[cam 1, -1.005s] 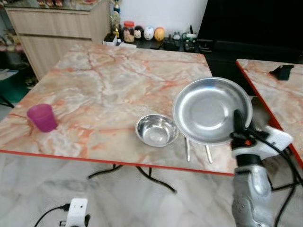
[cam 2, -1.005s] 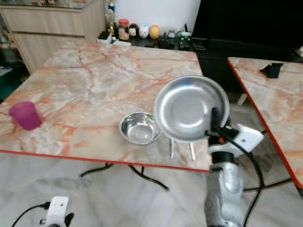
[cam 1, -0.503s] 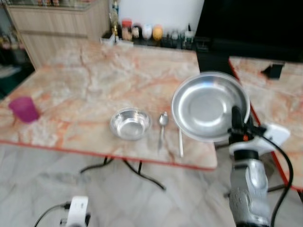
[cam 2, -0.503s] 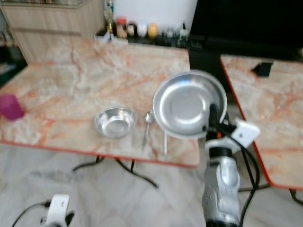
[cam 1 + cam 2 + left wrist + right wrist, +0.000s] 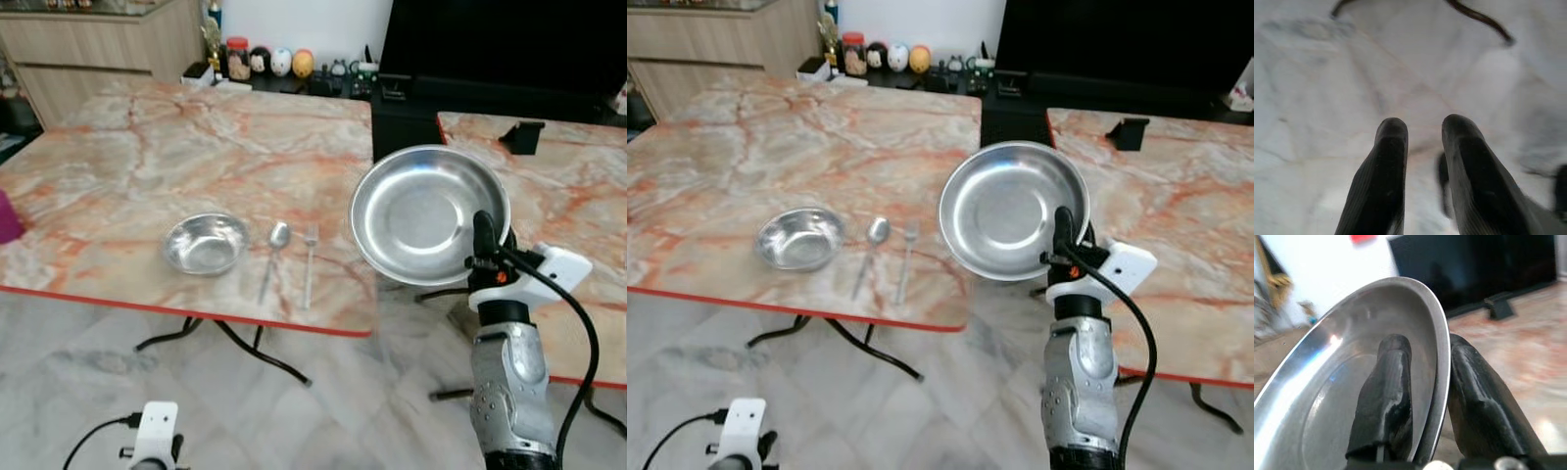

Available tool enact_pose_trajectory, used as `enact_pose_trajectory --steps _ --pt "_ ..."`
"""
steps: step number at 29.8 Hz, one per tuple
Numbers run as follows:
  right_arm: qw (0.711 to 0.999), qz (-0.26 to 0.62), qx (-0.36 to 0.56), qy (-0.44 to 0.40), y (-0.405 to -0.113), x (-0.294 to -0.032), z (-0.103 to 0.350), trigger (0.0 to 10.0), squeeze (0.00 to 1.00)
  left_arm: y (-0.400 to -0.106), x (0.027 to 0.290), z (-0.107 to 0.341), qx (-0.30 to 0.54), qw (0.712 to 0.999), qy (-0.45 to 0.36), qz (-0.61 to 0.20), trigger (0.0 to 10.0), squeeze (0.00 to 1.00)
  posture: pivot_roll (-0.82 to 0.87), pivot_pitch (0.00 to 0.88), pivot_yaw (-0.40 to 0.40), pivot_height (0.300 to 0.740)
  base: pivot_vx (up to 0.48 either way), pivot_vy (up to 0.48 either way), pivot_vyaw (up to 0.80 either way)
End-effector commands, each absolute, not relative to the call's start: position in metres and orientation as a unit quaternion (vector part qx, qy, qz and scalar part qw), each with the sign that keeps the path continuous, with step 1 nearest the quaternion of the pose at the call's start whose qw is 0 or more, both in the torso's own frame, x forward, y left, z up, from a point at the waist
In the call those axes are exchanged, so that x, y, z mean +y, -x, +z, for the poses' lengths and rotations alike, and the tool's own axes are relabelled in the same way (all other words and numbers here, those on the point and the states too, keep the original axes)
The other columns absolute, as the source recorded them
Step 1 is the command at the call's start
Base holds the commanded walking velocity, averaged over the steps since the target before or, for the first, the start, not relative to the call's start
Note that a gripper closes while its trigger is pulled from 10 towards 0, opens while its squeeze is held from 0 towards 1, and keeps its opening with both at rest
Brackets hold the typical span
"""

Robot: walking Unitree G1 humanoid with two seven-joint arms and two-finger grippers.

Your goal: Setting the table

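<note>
My right gripper [image 5: 481,227] is shut on the near rim of a round steel plate [image 5: 421,211]. It holds the plate tilted up in the air, beyond the right edge of the marble table [image 5: 147,147]. In the right wrist view one black finger [image 5: 1385,396] lies inside the plate [image 5: 1337,382] and the other behind its rim. On the table near its front edge lie a small steel bowl [image 5: 204,244], a spoon [image 5: 275,247] and a fork [image 5: 310,262], side by side. My left gripper [image 5: 1422,132] hangs low over the floor, fingers apart with nothing between them.
A second marble table [image 5: 558,186] stands to the right, with a narrow gap between the two and a small black stand [image 5: 519,135] on it. A purple cup [image 5: 6,217] sits at the left edge. Jars and figurines [image 5: 260,61] line the back, beside a dark TV [image 5: 490,44].
The camera has swung right: bowl and cup slid left in view. The held plate, earlier over the table's right part, is now past its edge, and spoon and fork show beside the bowl.
</note>
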State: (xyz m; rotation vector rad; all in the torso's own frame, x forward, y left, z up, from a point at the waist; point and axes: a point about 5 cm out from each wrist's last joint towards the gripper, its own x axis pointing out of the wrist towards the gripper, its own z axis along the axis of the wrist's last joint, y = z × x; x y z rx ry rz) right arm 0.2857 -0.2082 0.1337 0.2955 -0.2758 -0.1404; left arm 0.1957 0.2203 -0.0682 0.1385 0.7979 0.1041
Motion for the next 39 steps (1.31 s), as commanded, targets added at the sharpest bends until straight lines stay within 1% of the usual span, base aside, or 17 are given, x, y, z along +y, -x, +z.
enact_pose_trajectory --steps 1,39 --pt "0.975 -0.067 -0.147 -0.153 -0.2891 -0.2062 0.1406 10.0 0.0 -0.1919 0.2231 -0.07 0.398 0.913 -0.075 0.048 10.0 0.0 0.02 0.0 -0.05 0.724 0.0 -0.289 0.41" --pt "0.974 -0.081 -0.144 -0.158 -0.289 -0.2085 0.1378 10.0 0.0 -0.1894 0.2229 -0.0715 0.402 0.911 -0.076 0.046 10.0 0.0 0.02 0.0 -0.049 0.724 0.0 -0.288 0.01"
